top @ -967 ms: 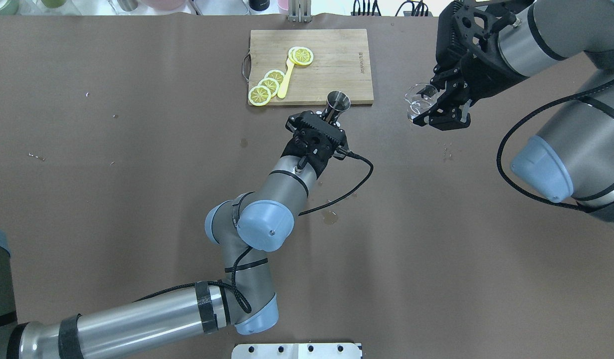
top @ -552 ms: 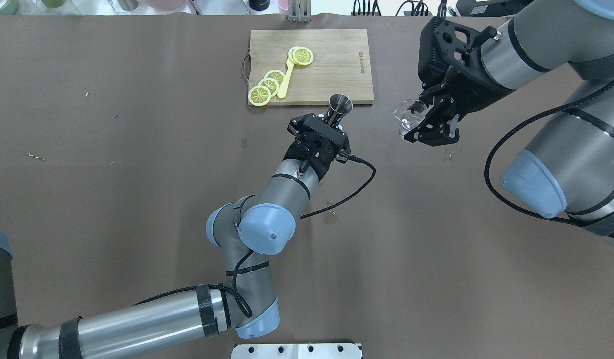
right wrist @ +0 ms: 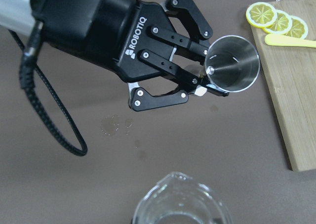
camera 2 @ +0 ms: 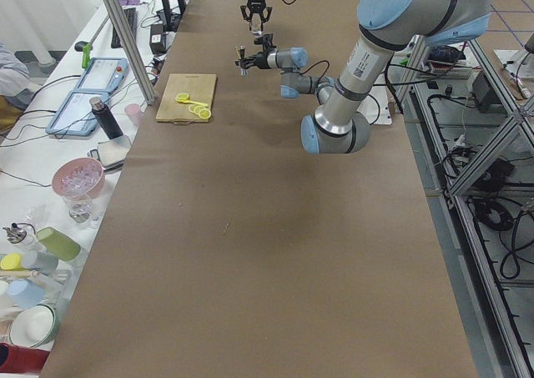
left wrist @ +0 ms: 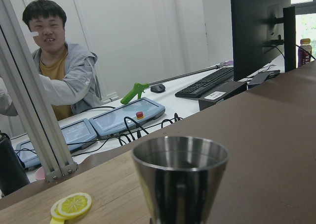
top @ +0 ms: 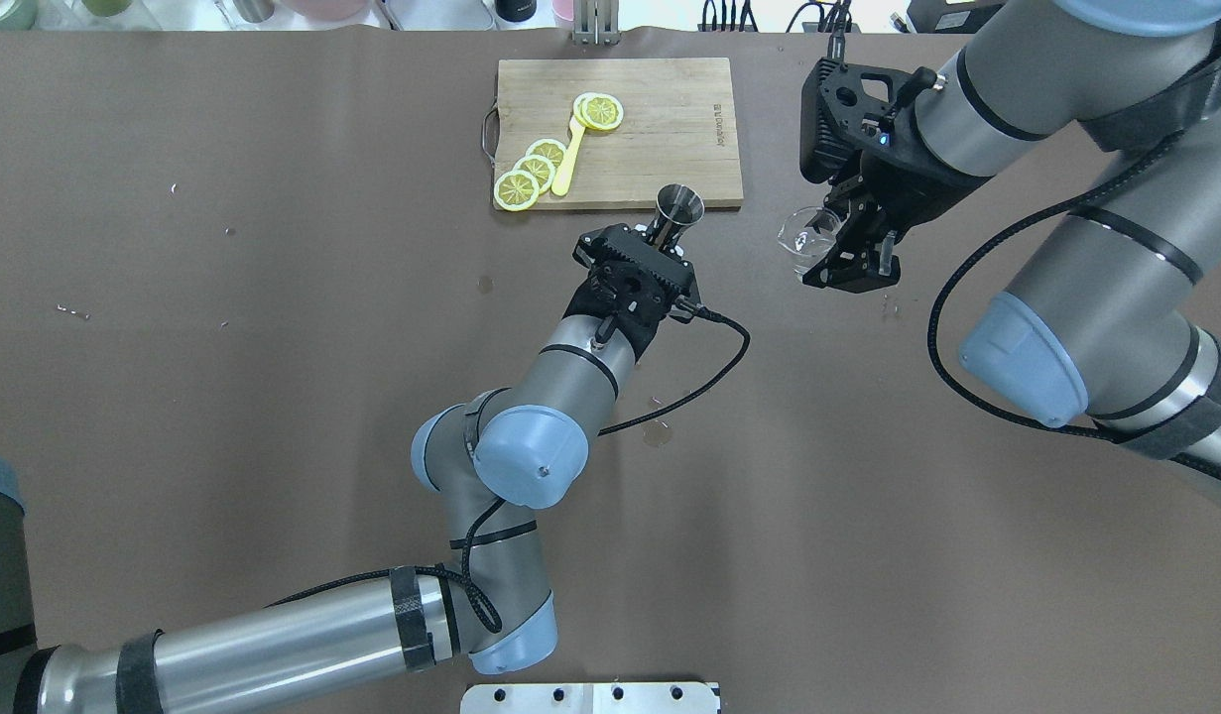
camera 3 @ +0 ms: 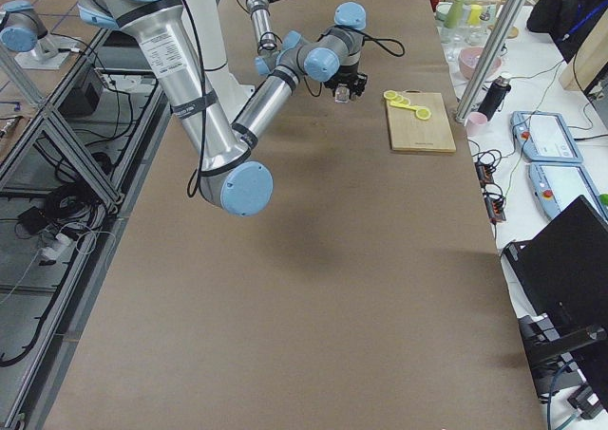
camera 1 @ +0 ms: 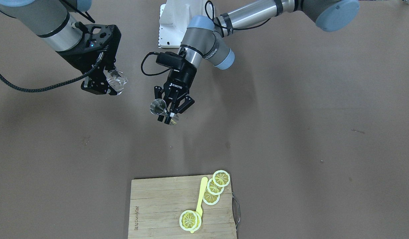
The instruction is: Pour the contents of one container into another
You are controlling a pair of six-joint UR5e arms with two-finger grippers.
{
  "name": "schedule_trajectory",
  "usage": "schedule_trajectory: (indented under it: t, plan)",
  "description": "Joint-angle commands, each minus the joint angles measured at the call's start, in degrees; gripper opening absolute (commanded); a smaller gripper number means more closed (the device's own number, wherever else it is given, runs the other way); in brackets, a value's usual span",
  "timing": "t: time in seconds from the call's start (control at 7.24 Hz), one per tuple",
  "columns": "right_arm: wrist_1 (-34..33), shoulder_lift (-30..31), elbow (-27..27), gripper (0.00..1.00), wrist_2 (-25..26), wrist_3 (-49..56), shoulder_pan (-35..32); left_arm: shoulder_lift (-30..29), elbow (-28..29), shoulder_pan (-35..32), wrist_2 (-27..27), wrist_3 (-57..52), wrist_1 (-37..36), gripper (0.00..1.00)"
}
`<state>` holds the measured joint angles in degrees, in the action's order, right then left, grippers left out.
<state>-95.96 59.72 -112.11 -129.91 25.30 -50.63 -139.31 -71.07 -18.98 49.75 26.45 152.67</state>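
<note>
A steel cone-shaped jigger (top: 677, 207) is held upright above the brown table, just in front of the cutting board, with my left gripper (top: 664, 236) shut on its waist. From the front, the jigger (camera 1: 157, 107) sits at the left gripper (camera 1: 167, 115) tips. It stands in the lower middle of the left wrist view (left wrist: 180, 157). To its right hangs a clear glass pitcher (top: 800, 238) with a little liquid, my right gripper (top: 828, 254) shut on it. The right wrist view looks down past the pitcher's spout (right wrist: 180, 199) at the jigger (right wrist: 233, 63) a short gap away.
A wooden cutting board (top: 670, 129) at the table's far side carries lemon slices (top: 531, 169) and a yellow spoon (top: 568, 159). Wet spots (top: 656, 433) mark the cloth. A person (left wrist: 54, 70) sits beyond the far edge.
My right arm has carried the glass pitcher leftward and slightly down, closing a little of the gap to the jigger. The left gripper with the jigger has shifted only slightly.
</note>
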Motion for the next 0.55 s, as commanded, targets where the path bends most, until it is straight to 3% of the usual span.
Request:
schedule_trajectory:
  t: [0.0, 0.41]
  plan:
    - [-5.28, -3.98, 2.24, 0.0, 0.62, 3.78, -0.26, 0.0, -0.03, 0.0, -0.09, 0.0, 0.0, 0.0]
    - [-9.94, -10.13, 6.62, 0.0, 0.54, 6.25, -2.36, 0.09, -0.38, 0.0, -0.09, 0.0, 0.09, 0.0]
